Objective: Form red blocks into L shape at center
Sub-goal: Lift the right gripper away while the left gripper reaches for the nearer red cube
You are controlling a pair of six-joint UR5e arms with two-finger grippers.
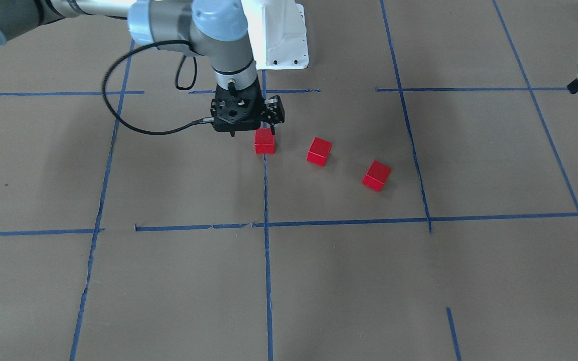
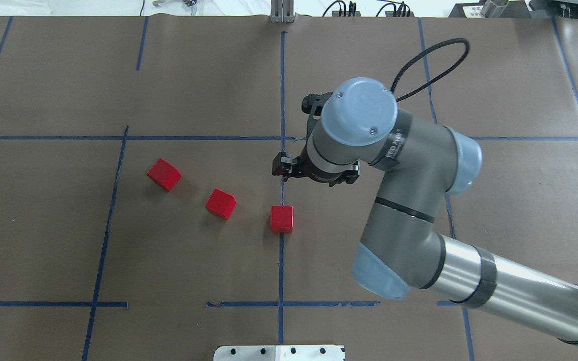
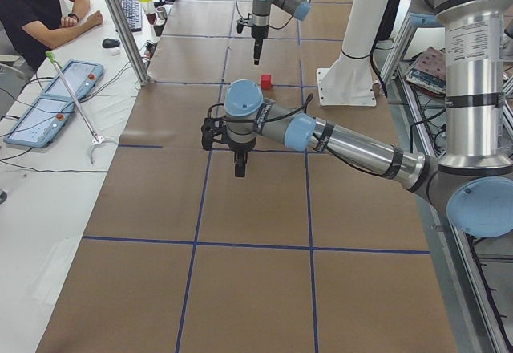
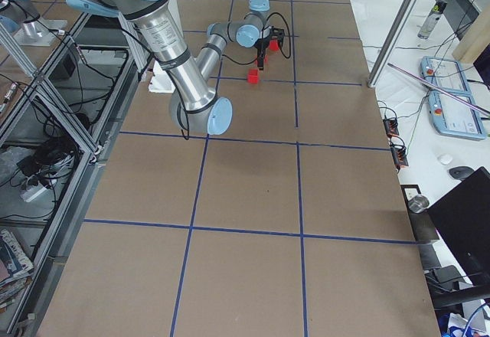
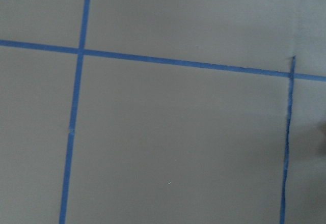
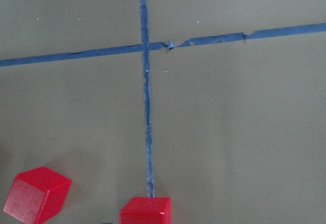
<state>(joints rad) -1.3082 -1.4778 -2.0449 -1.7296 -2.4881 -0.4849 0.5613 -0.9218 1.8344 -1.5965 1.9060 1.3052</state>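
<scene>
Dead on the center (image 2: 193, 255) line sits one red block (image 2: 281, 219), with second block (image 2: 221, 203) and third block (image 2: 163, 174) trailing toward ten o'clock from overhead. Right gripper (image 1: 233, 131) hovers raised beside the line block, left gripper (image 3: 239, 167) well apart. Both are open.

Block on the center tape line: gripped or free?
Free. The red block rests on the table, clearly apart from the right gripper.

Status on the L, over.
Right gripper empty, raised beside the red block on the centre tape line; left gripper off aside. Three red blocks separate, diagonal row, no L. Nothing seen in the way.
</scene>
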